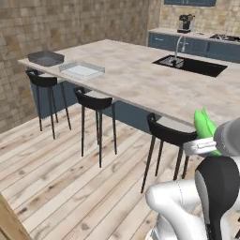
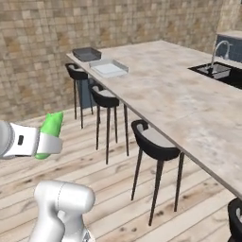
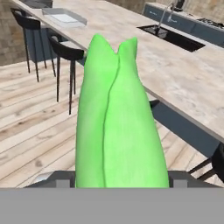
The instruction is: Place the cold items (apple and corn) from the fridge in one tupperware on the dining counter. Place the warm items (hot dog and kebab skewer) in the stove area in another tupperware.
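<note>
Long marbled dining counter [image 1: 140,79] above wood floor [image 1: 56,173]. At far end: dark tupperware [image 1: 45,57], clear tupperware [image 1: 82,70] just beside it, apart. Sink [image 1: 190,64] with faucet [image 1: 178,47] set into opposite side. Four black stools [image 1: 96,101] along near edge.

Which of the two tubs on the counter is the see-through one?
The clear, shallow rectangular tub, nearer the sink. The other tub, at the counter's far corner, is dark grey and not see-through.

I see tan brick walls [image 1: 70,23], a plank floor [image 1: 56,173] and black stools [image 1: 96,101] along a marble counter [image 1: 140,79] (sink [image 1: 190,64] beyond).
</note>
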